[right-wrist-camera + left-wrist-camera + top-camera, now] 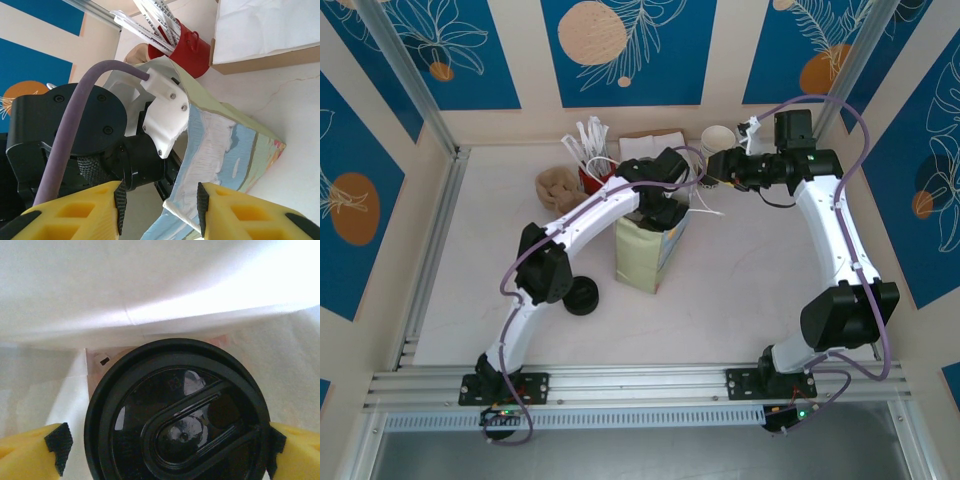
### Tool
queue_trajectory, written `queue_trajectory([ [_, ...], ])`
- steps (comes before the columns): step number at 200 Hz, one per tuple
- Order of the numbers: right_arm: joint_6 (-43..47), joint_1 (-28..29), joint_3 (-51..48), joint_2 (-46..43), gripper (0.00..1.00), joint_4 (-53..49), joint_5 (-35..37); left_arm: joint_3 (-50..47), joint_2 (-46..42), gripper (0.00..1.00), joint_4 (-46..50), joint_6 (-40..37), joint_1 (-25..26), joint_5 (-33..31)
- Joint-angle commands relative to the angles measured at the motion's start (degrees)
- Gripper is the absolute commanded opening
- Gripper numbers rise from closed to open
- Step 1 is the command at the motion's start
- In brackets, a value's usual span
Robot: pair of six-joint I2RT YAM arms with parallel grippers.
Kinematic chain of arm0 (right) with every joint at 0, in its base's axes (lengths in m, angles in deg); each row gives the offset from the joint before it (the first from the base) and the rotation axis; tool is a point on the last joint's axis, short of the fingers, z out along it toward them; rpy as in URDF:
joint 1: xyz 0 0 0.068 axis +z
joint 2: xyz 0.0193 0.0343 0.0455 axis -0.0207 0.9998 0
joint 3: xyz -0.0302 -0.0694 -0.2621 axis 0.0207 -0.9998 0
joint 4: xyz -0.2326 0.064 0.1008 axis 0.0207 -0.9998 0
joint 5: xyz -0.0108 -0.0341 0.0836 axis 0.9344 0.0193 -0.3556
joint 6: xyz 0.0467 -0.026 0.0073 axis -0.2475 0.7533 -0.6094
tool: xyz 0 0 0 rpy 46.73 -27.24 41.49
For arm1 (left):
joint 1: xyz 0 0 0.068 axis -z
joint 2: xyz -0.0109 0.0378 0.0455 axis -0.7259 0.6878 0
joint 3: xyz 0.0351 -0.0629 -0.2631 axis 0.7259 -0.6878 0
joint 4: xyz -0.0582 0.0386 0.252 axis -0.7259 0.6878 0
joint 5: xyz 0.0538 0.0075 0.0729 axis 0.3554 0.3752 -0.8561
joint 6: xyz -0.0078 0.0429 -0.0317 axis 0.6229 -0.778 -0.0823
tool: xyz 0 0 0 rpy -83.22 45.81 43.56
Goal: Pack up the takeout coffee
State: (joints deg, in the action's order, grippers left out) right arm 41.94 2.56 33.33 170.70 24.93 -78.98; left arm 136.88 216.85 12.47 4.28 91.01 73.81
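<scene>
The takeout coffee (177, 425), capped with its black lid (150, 390), occupies the lower centre of the left wrist view, surrounded by the white inner walls of the paper bag (642, 262). Judge it to be standing inside the bag, though its base is hidden from you. The left gripper (167, 442) brackets the lid with its jaws apart. The pad (59, 445) at lower left stands clear of the lid's rim. The one at lower right lies just beside the rim, and contact there is uncertain. Treat the cup as unclamped. In the top external view the bag stands upright at the centre of the desk (490, 220), with the left arm (590, 215) reaching down into its mouth. The right gripper (160, 205) sits at the bottom of the right wrist view, jaws apart with a clear gap. The bag's rim runs down toward that gap, and you cannot tell whether either finger touches it. The step in hand is the placement of the cup in the bag, apparently at its end. The next move calls for a straight lift of the left gripper out of the bag mouth, jaws held wide, so that neither pad catches the lid or drags the bag wall. Watch for the bag tipping as the arm clears.
</scene>
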Motion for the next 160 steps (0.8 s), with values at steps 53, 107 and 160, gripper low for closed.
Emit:
queue_trajectory([
  [53, 1.1, 1.3, 1.7, 0.0, 0.45, -0.6, -3.6, 2.7, -0.7, 1.0, 3.4, 1.1, -0.4, 0.3],
  [107, 2.0, 2.7, 2.5, 0.5, 0.45, -1.5, -3.2, 3.6, -2.3, 1.0, 2.7, 1.7, -0.4, -0.6],
  [160, 3.4, 4.3, 4.3, 2.4, 0.46, -3.8, -1.1, 4.7, -2.9, 1.0, 2.9, 2.1, -0.3, -0.7],
])
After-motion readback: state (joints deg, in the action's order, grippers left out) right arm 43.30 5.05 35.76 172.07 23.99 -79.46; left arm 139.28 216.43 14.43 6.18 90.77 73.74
